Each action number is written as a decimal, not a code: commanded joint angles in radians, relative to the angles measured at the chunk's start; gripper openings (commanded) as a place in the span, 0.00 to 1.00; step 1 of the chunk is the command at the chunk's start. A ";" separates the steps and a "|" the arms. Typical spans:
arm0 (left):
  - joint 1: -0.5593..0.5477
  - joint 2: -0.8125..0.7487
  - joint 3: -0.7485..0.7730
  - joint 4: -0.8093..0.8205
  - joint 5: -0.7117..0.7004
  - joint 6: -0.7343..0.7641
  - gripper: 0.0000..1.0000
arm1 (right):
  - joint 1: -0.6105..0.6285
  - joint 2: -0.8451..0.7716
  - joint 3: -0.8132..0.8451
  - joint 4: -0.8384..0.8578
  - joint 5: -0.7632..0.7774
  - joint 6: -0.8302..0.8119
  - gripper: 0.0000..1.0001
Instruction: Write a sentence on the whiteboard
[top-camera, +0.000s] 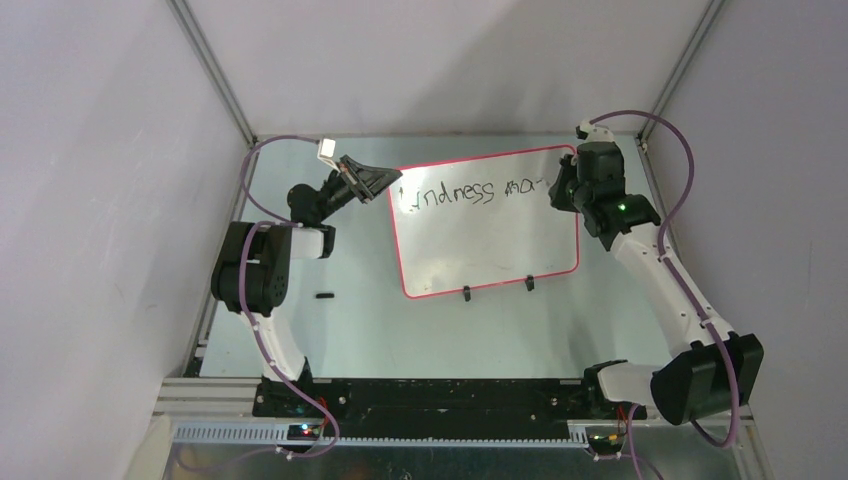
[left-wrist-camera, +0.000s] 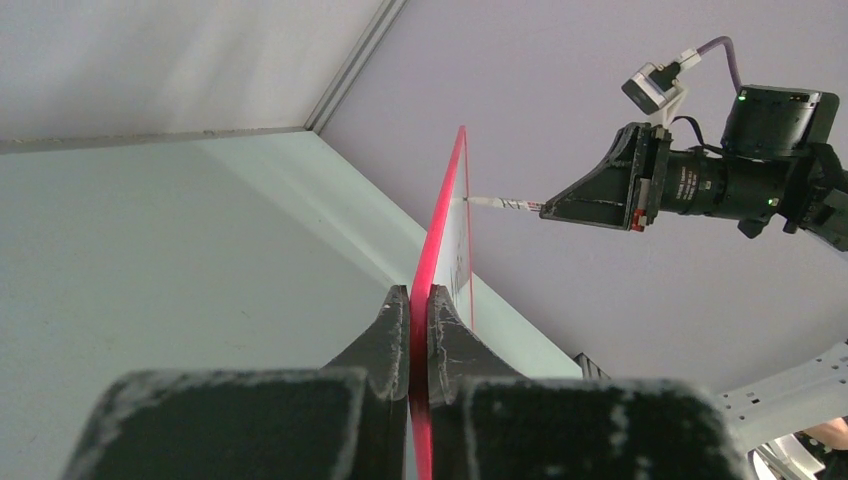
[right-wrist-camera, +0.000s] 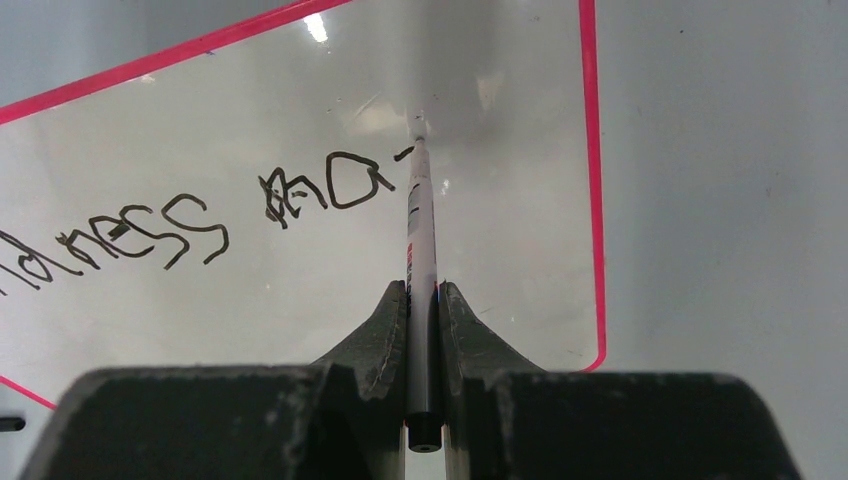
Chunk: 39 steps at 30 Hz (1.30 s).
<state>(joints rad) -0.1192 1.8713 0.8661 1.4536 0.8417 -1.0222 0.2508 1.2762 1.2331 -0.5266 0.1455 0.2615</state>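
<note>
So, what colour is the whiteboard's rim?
Red-pink; whiteboard rim shows best in right wrist view.

**Table surface: what's on it**

Pale mint-green matte flat tabletop (top-camera: 400, 330), lightly scuffed, with grey enclosure walls on three sides.

- Large glossy white rectangular whiteboard with a thin red-pink rim (top-camera: 490, 240), far-centre, slightly right of the middle. It meets the surface at its near long edge, on two small black clip feet (top-camera: 466, 293). The rest of it looks raised off the top; angle unclear.
- Small short black piece (top-camera: 323, 296) lying loose and alone, left of the board's near corner and well apart from it. Too small to identify.
- Long black base plate (top-camera: 440, 395) across the near edge, with both arm bases on it.
- Slotted aluminium rail (top-camera: 205, 330) along the near edge.
</note>
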 joint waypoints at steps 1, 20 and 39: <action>0.008 -0.011 0.021 0.037 0.029 0.054 0.00 | -0.007 -0.052 0.039 0.026 -0.006 0.006 0.00; 0.008 -0.011 0.019 0.040 0.030 0.054 0.00 | -0.009 -0.008 0.068 0.062 -0.047 0.009 0.00; 0.008 -0.012 0.019 0.041 0.028 0.053 0.00 | -0.009 0.000 0.039 0.010 -0.025 0.010 0.00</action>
<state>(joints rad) -0.1192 1.8713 0.8661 1.4559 0.8421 -1.0218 0.2462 1.2900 1.2587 -0.5091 0.1055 0.2619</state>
